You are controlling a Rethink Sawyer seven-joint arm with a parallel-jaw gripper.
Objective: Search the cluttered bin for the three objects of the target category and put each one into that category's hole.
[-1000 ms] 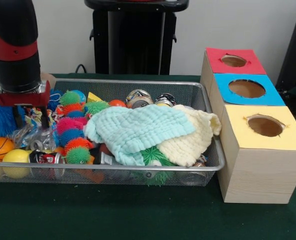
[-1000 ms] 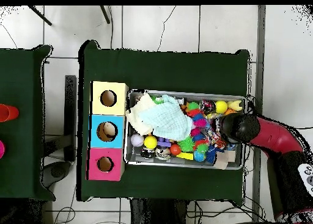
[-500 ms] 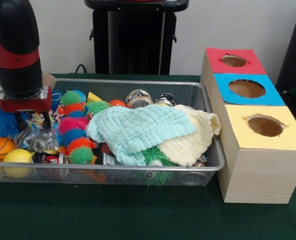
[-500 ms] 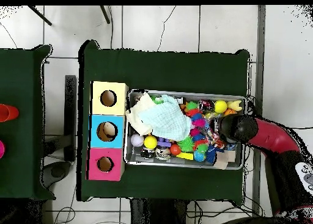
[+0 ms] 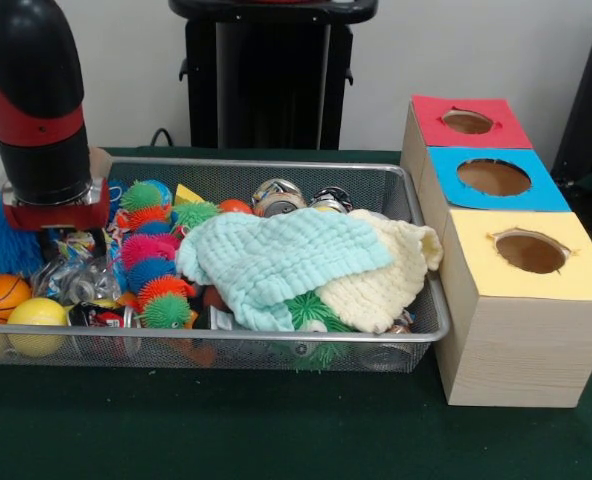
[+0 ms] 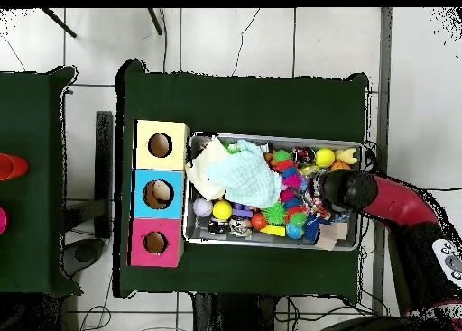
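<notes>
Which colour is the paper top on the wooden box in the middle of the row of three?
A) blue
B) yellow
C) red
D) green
A: in the front view the pale wooden box with the bright blue paper top sits between the red-topped box and the yellow-topped box.

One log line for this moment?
gripper: low in silver wire-mesh bin, fingers hidden | round hole in blue-topped box: nothing visible inside

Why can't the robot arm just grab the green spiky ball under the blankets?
Probably not yet. The green spiky ball lies mostly under the mint cloth and cream cloth, and the arm is over the bin's other end.
</notes>
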